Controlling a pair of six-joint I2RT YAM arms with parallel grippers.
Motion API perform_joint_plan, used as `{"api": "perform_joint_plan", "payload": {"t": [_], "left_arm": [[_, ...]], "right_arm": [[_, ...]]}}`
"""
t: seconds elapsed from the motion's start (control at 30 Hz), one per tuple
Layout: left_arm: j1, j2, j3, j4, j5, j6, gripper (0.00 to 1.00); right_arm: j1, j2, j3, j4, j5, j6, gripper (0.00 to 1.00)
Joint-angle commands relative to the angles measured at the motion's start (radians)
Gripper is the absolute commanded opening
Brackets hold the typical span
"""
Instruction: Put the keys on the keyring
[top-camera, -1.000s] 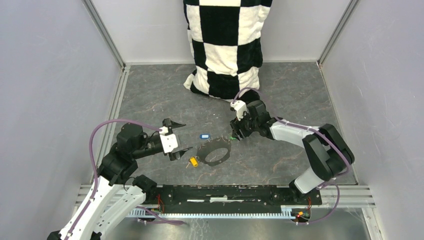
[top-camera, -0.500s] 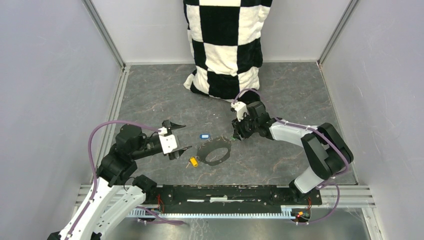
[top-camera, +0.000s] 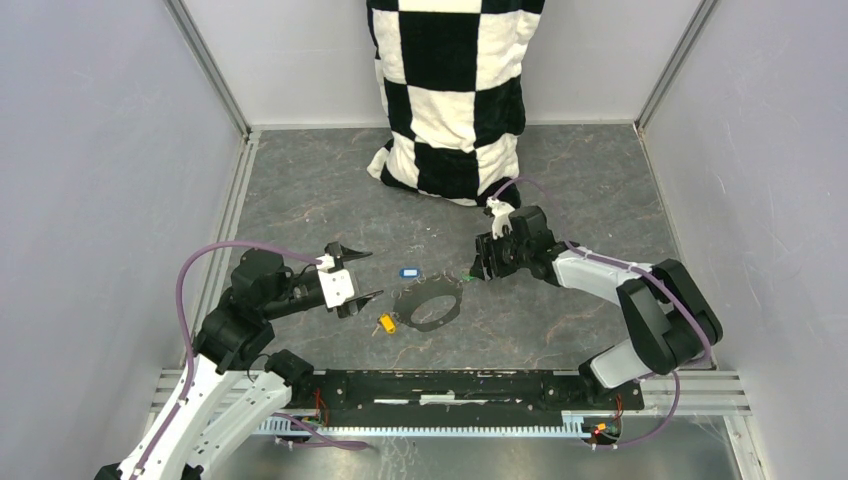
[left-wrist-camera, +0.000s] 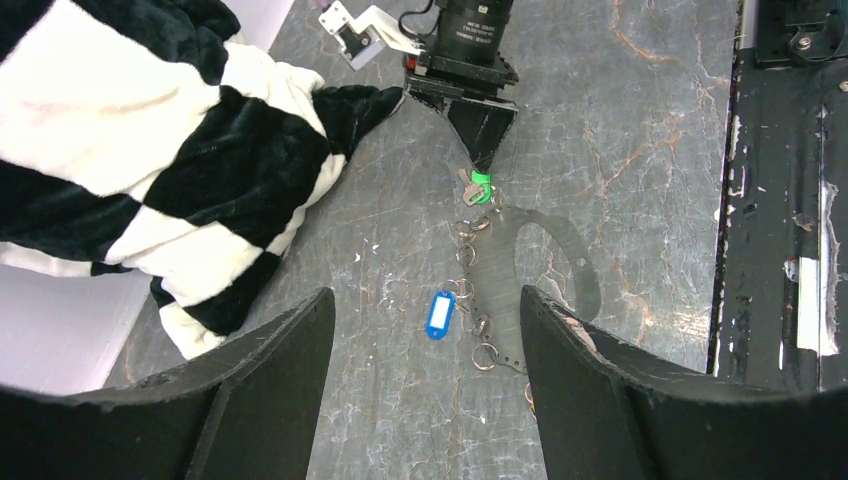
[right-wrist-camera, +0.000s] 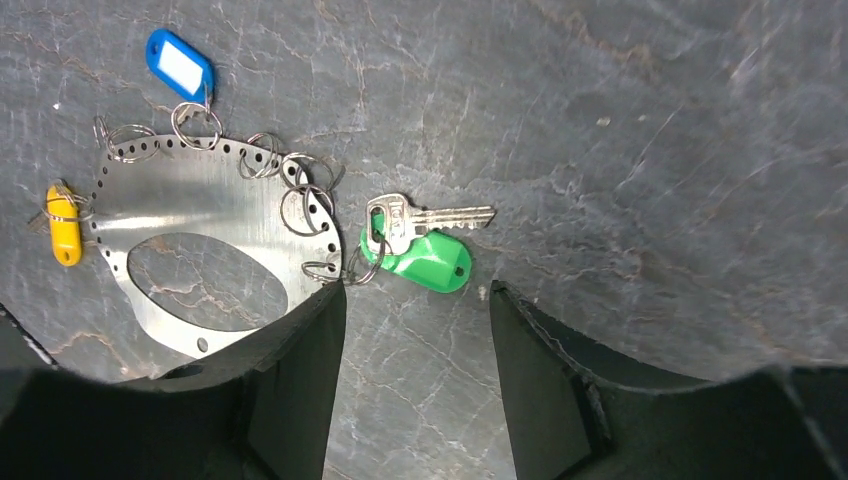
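Both claws stand open and empty. The right claw (right-wrist-camera: 415, 300) hangs over the green key (right-wrist-camera: 425, 260), which lies on the bench (top-camera: 560, 180) touching a small ring at the keyring (right-wrist-camera: 180, 195) edge. The blue key (right-wrist-camera: 180, 65) and yellow key (right-wrist-camera: 63, 225) lie at other rings along that edge. The left claw (top-camera: 365, 272) is near the keyring, apart from it.

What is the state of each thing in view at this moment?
Green key: flat, on a ring at keyring's edge.
Blue key: flat, ring at keyring's edge.
Yellow key: flat, at keyring's edge.
Keyring: lying flat, unheld.
Left gripper: open, empty.
Right gripper: open, empty, over green key.
Cloth: heaped at back wall.
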Motion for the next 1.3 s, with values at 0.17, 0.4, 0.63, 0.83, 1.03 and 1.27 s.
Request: {"api": "perform_joint_plan", "payload": {"t": [0.17,0.4,0.63,0.83,1.03,1.27], "left_arm": [[-0.002,-0.020,0.024,0.012,0.016,-0.015,0.74],[-0.003,-0.025,0.015,0.027,0.016,-0.010,0.74],[-0.002,-0.020,0.012,0.034,0.011,0.001,0.74],[-0.002,-0.024,0.006,0.038,0.009,0.008,0.74],[-0.003,-0.025,0.001,0.038,0.009,0.009,0.73],[-0.002,-0.033,-0.007,0.052,0.008,0.002,0.73]], "right_arm": [[0.011,0.094,0.023,0.074,0.010,0.195,0.60],[0.017,0.159,0.066,0.081,0.023,0.221,0.57],[0.061,0.206,0.133,0.061,0.055,0.216,0.54],[0.109,0.232,0.200,0.031,0.087,0.188,0.53],[0.112,0.208,0.247,-0.048,0.167,0.132,0.53],[0.149,0.216,0.306,-0.172,0.278,0.063,0.51]]}}
